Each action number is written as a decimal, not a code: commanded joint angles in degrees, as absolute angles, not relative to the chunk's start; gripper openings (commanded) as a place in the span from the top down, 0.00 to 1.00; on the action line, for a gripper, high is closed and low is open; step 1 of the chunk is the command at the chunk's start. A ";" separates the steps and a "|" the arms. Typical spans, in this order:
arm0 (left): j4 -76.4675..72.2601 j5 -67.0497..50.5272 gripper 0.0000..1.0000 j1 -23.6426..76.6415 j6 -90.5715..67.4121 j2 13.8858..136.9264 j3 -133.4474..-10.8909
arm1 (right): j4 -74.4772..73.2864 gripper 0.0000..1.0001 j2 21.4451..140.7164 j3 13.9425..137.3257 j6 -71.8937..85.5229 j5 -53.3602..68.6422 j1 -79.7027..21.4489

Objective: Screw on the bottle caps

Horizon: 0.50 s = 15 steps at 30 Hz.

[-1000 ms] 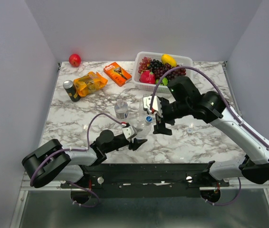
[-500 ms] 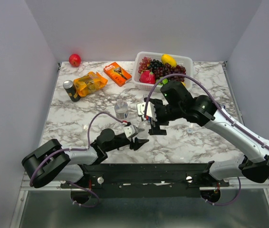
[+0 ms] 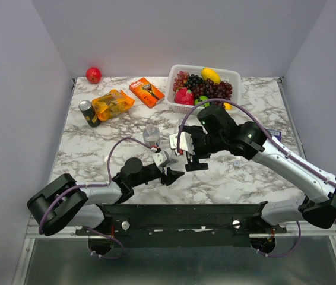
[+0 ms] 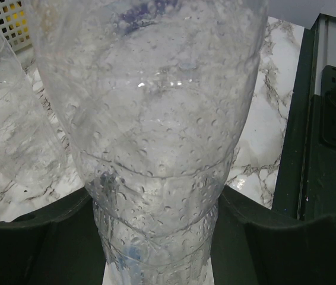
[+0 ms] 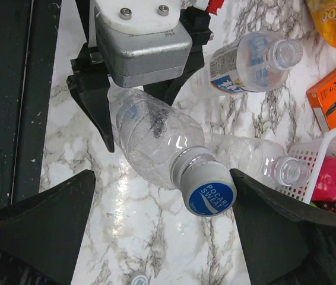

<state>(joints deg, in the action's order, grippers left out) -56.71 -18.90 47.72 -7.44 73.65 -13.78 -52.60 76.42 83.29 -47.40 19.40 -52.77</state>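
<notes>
My left gripper (image 4: pixel 156 228) is shut on a clear bottle (image 4: pixel 150 119) and holds it tilted above the table. In the right wrist view this bottle (image 5: pixel 150 139) has a grey cap with a blue top (image 5: pixel 208 191) on its neck. My right gripper (image 5: pixel 162 178) is open, its fingers (image 5: pixel 263 219) on either side of the cap, the right one close beside it. A labelled bottle (image 5: pixel 248 62) stands uncapped behind; it also shows in the top view (image 3: pixel 151 136). A third clear bottle (image 5: pixel 257 155) stands uncapped. A loose cap (image 5: pixel 136 279) lies on the marble.
A white basket (image 3: pixel 234 75) of fruit stands at the back. An orange box (image 3: pixel 146 91), a yellow snack pack (image 3: pixel 112 104), a dark can (image 3: pixel 88 113) and a red fruit (image 3: pixel 93 75) are at the back left. The loose cap (image 3: pixel 236 161) lies right of the grippers.
My right gripper has moved left and down over the held bottle's cap, which it now hides in the top view. My left gripper has shifted slightly with the bottle.
</notes>
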 commanded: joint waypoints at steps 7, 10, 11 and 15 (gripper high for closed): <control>-56.78 -22.59 1.00 47.11 -7.12 73.30 -15.21 | -52.38 0.00 77.69 82.53 -45.00 16.26 -53.26; -56.60 -23.12 1.00 47.72 -5.28 73.65 -15.12 | -52.29 0.00 79.10 84.02 -44.47 16.35 -53.35; -56.60 -23.03 1.00 47.81 -5.10 73.57 -15.03 | -52.38 0.00 79.45 84.37 -44.12 16.70 -53.26; -55.81 -22.85 1.00 48.08 -3.96 73.74 -15.20 | -53.08 0.00 80.07 85.43 -44.12 17.49 -53.35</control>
